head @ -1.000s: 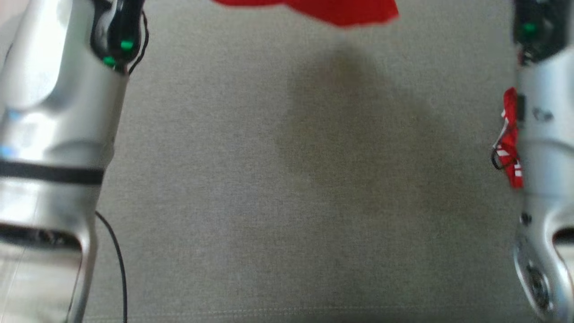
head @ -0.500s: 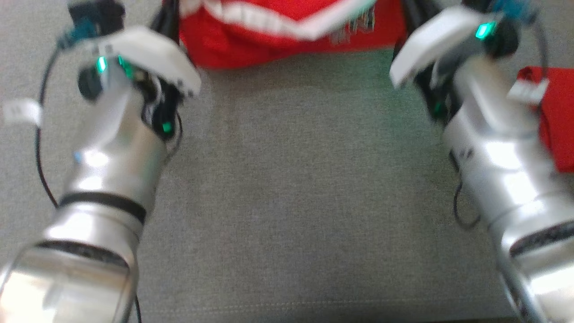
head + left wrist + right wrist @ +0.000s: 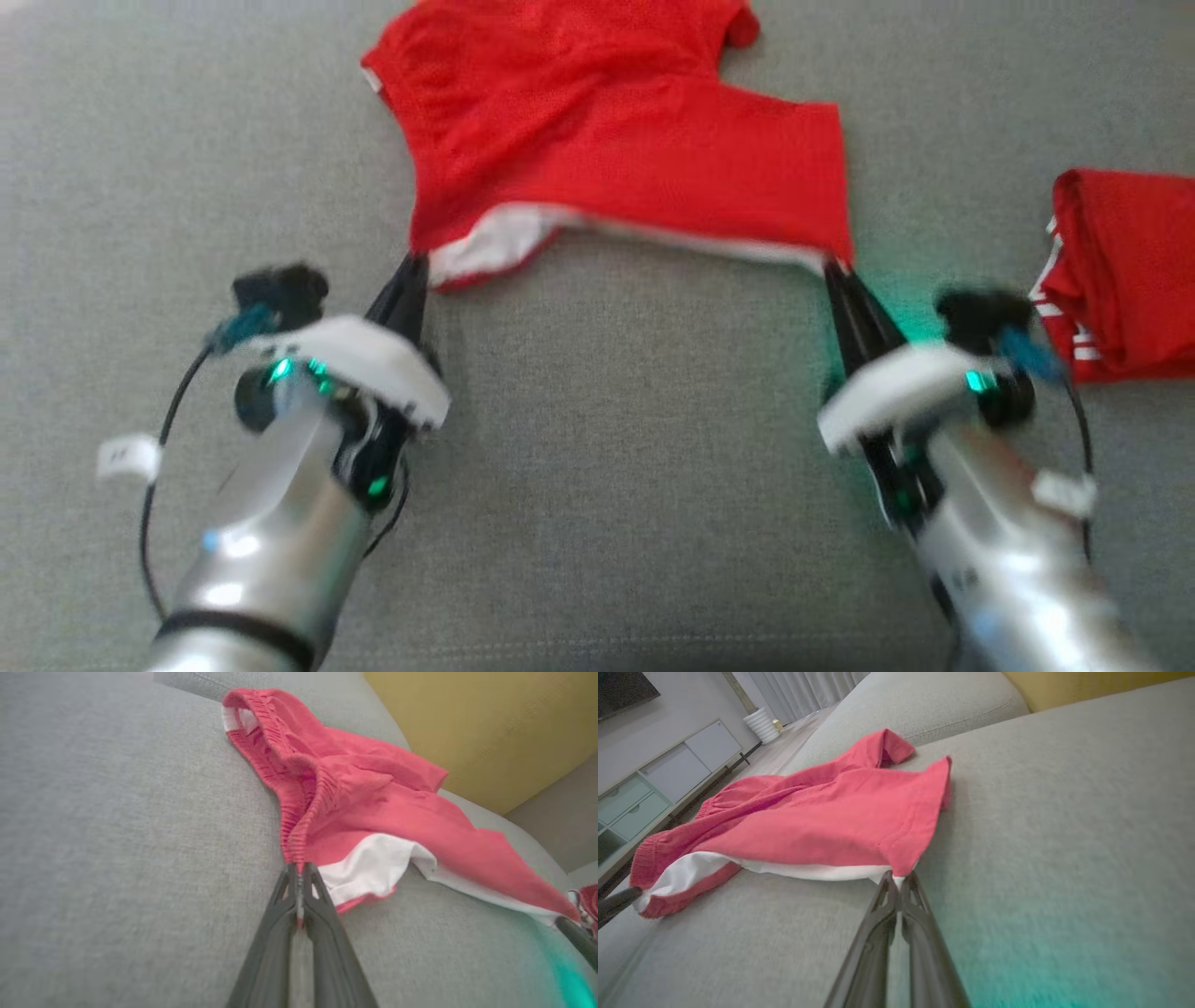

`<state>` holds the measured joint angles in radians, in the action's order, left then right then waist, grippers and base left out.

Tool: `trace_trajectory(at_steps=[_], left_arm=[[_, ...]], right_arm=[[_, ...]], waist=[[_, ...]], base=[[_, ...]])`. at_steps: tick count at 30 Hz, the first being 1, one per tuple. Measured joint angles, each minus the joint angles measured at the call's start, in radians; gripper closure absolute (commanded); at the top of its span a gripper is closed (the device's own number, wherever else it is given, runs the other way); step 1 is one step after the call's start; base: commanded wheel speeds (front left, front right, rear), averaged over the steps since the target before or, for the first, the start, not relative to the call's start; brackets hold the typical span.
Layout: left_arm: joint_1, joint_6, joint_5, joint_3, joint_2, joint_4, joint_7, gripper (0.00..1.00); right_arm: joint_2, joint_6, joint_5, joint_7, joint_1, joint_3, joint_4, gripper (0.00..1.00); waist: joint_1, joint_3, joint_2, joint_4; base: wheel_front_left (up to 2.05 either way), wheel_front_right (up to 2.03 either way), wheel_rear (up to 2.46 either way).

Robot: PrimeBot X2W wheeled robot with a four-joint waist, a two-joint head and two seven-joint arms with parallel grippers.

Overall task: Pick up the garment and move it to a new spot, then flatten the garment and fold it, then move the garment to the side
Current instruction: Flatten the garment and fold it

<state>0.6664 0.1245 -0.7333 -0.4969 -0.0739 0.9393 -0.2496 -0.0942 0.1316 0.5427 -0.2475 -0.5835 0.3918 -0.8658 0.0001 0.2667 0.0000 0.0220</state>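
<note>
Red garment [image 3: 616, 159] now lies spread on sofa [image 3: 607, 485], left gripper [image 3: 416, 267] and right gripper [image 3: 832, 272] clamped on its hem

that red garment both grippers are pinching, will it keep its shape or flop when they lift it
Likely floppy: the red garment sags and wrinkles between the left gripper and right gripper. Probably light, since the cloth looks thin. Its white lining may droop.

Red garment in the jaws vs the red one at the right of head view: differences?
The held garment is spread wide on the grey cushion; the side garment is folded compact. The held garment is pinched at its near corners by the left gripper and right gripper, both shut; the side garment lies free. Both are red with white trim.
</note>
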Motion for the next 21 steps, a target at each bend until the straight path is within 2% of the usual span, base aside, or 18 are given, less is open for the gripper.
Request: trace_trajectory(at_steps=[6, 9, 12, 13, 15, 21], left_arm=[[-0.202, 0.000, 0.014, -0.006, -0.081, -0.207, 0.000, 1.00], [-0.314, -0.011, 0.020, -0.013, -0.109, -0.313, 0.001, 1.00], [-0.423, -0.053, 0.020, -0.020, -0.143, -0.443, 0.022, 1.00], [-0.495, -0.094, 0.019, -0.021, -0.165, -0.544, 0.051, 1.00], [-0.568, -0.140, 0.019, -0.022, -0.186, -0.643, 0.078, 1.00], [-0.766, -0.250, 0.009, -0.024, -0.249, -0.896, 0.161, 1.00]], right_arm=[[-0.029, 0.000, -0.043, 0.002, 0.268, -0.107, 0.217, 1.00], [-0.029, 0.000, -0.081, 0.052, 0.417, -0.170, 0.362, 1.00], [-0.020, 0.000, -0.128, 0.138, 0.572, -0.238, 0.530, 1.00], [-0.002, 0.000, -0.159, 0.208, 0.674, -0.279, 0.645, 1.00], [0.019, 0.000, -0.185, 0.275, 0.768, -0.317, 0.755, 1.00], [0.052, 0.000, -0.214, 0.430, 0.979, -0.372, 0.996, 1.00]], waist=[[0.0000, -0.070, 0.0000, 0.001], [0.0000, -0.107, 0.0000, 0.003], [0.0000, -0.141, 0.0001, 0.003], [0.0000, -0.163, 0.0000, 0.002], [-0.0001, -0.182, 0.0001, 0.001], [-0.0001, -0.219, 0.0001, -0.005]], base=[[0.00, 0.00, 0.00], [0.00, 0.00, 0.00], [0.00, 0.00, 0.00], [0.00, 0.00, 0.00], [0.00, 0.00, 0.00], [0.00, 0.00, 0.00]])
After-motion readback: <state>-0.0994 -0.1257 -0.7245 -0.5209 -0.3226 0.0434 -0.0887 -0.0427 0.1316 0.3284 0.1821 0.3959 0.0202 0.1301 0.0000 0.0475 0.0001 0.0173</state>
